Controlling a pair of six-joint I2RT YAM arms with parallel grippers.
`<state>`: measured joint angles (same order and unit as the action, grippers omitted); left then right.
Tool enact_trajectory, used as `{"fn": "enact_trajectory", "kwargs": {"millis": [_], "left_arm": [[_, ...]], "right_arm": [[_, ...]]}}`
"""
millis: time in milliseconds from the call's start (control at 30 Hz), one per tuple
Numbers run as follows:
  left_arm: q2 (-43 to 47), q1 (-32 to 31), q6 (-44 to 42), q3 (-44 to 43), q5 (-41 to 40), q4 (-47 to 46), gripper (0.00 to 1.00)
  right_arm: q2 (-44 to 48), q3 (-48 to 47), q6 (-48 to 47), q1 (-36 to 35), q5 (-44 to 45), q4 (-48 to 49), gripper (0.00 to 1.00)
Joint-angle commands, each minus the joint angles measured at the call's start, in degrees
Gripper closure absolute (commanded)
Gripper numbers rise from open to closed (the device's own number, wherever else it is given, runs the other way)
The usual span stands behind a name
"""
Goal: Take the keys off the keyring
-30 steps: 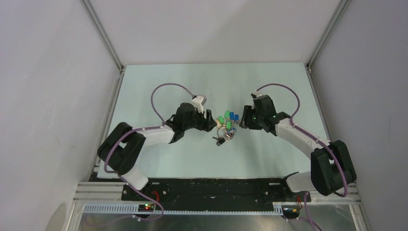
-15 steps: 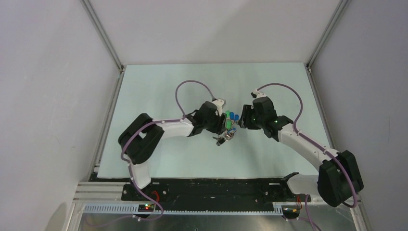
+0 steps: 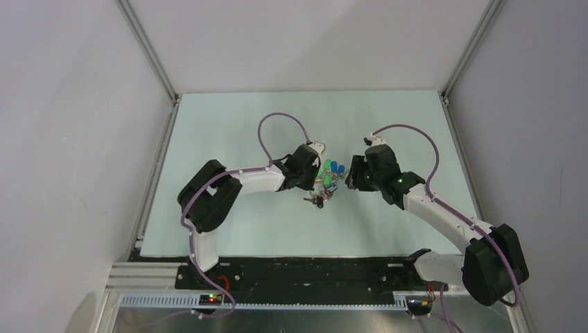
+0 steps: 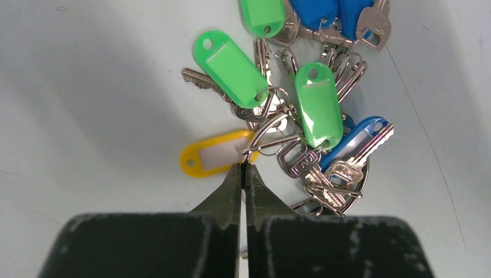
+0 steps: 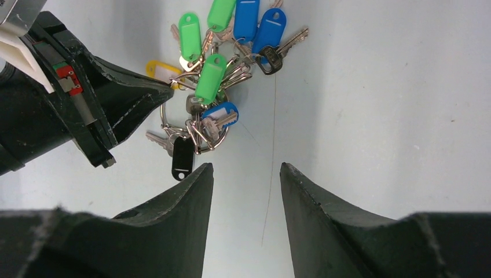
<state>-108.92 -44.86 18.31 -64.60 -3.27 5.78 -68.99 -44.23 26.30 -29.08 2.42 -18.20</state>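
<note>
- Securing the keyring (image 4: 267,123): left gripper (image 4: 243,168) pinched closed, tips at its wire beside the yellow tag (image 4: 214,155).
- Next, the right gripper (image 5: 246,166), open near the keyring, likely must seize the keys (image 4: 341,159).

the keys (image 4: 315,113), silver-bladed and fitted with green, blue, yellow and black plastic tags, are seen lying flat in a tangled, fanned-out bunch, threaded on the keyring (image 5: 162,119), a thin silver wire loop laid flat and partly hidden beneath them.
</note>
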Motion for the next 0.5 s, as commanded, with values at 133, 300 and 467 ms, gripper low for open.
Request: {"fn": "enact_trajectory", "kwargs": {"millis": [133,300,467], "left_arm": [[10.8,0.1,-5.4,6.0,-1.5,-0.4,1.00],[21.3,0.1,-8.0,12.5,-4.2,-5.0,1.00],[26.0,0.1,-9.8,15.4,-3.8,-7.8,1.00]], "right_arm": [[0.5,0.1,-0.1,-0.6,-0.8,2.7,0.47],[0.9,1.0,-2.1,0.9,-7.0,6.3,0.46],[-0.9,2.7,-3.9,2.0,-17.2,12.7,0.44]]}}
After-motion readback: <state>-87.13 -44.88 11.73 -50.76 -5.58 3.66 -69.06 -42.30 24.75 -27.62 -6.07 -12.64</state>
